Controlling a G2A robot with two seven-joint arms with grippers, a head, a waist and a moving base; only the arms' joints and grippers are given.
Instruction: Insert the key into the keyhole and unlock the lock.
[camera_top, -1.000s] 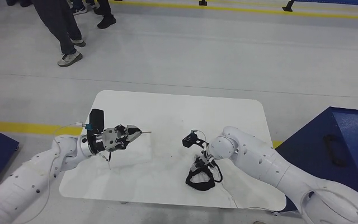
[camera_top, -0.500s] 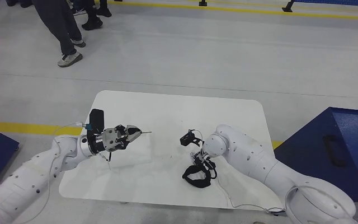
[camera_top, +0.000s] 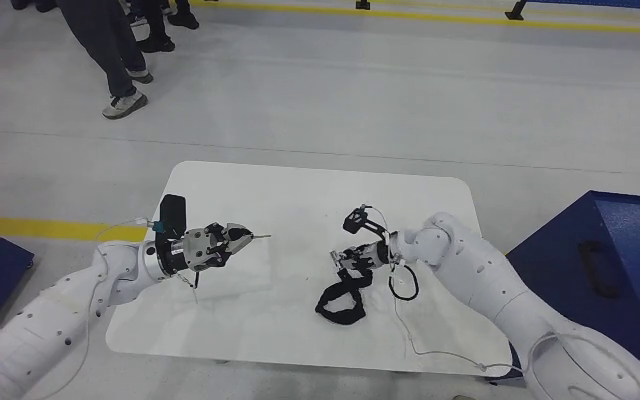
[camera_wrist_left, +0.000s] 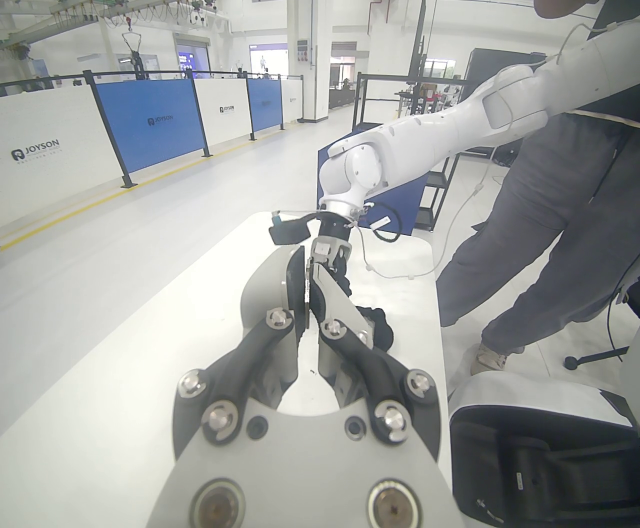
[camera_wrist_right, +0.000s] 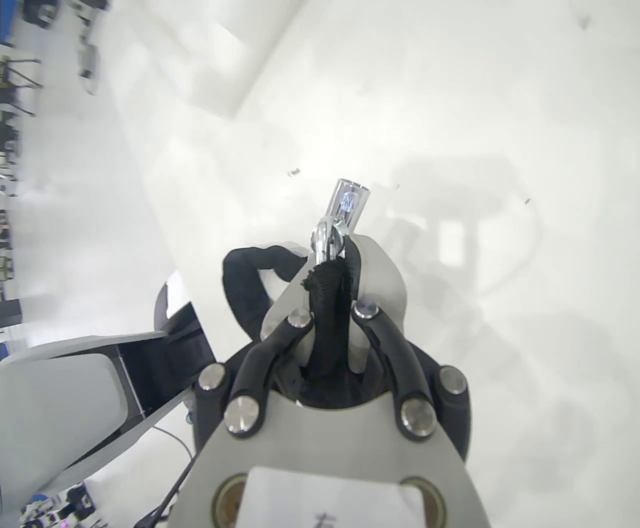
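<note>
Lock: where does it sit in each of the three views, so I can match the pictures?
Top view: lock, a black loop right of centre on the white table, by the right tool.
Left wrist view: dark bundle past the left tool.
Right wrist view: black cable between the right tool's fingers, silver cylinder poking out beyond them.
Shared landmark: the white table.

A white table (camera_top: 300, 190) with rounded corners stands on a pale grey floor (camera_top: 350, 100) crossed by yellow lines (camera_top: 60, 229), with a blue block (camera_top: 612, 220) near its right. Far off, blue and white panels (camera_wrist_left: 130, 135) fence a bright hall with a white pillar (camera_wrist_left: 320, 50) and ceiling lights.
</note>
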